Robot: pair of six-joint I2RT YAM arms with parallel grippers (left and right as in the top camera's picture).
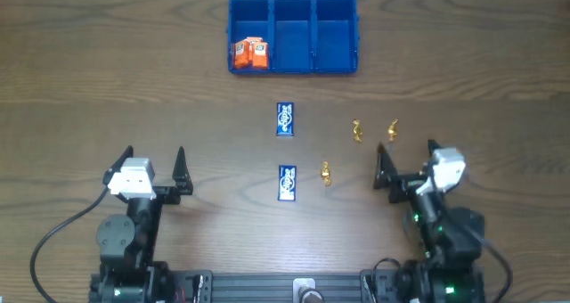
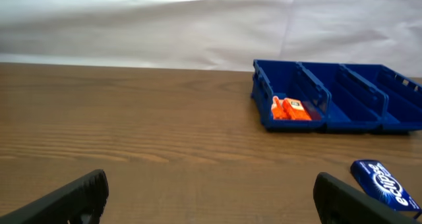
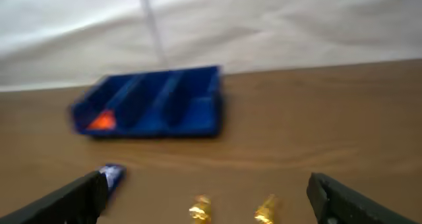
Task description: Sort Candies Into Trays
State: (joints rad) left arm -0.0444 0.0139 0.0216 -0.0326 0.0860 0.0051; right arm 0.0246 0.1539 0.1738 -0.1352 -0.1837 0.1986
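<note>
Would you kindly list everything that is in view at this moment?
Tray: one, blue, three compartments, far side of the table, centre.
Orange candies: three as far as I can tell, orange, in the tray's left compartment.
Blue candy packets: two, blue, on the table, one behind the other between the tray and the arms.
Gold-wrapped candies: three, gold, on the table to the right of the packets.
Table: one, brown wood, under everything.
Backdrop: one, white, behind the table.
Left tool: one, black, open and empty, near left.
Right tool: one, black, open and empty, near right, by the gold candies.
</note>
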